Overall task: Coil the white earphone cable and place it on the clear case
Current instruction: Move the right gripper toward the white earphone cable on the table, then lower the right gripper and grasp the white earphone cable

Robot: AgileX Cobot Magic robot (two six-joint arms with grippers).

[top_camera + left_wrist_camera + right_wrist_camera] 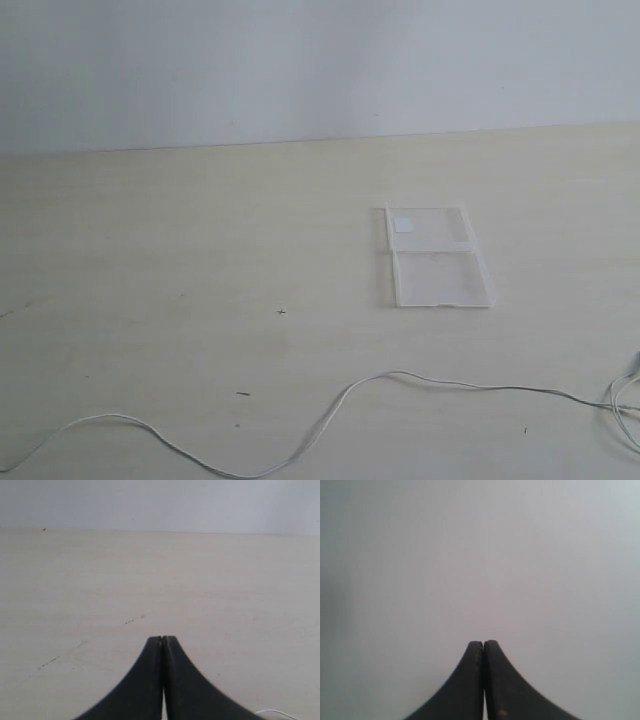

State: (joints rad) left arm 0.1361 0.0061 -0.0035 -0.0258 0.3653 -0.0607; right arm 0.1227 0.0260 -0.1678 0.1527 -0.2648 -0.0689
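The white earphone cable lies stretched in a long wave along the near part of the pale wooden table, with a tangle at the right edge. The clear case lies open and flat right of centre, its white sticker on the far half. Neither gripper shows in the exterior view. My left gripper is shut with nothing in it, above the table; a bit of cable shows beside it. My right gripper is shut and empty, facing a blank grey wall.
A plain grey wall rises behind the table's far edge. Small dark specks mark the tabletop.
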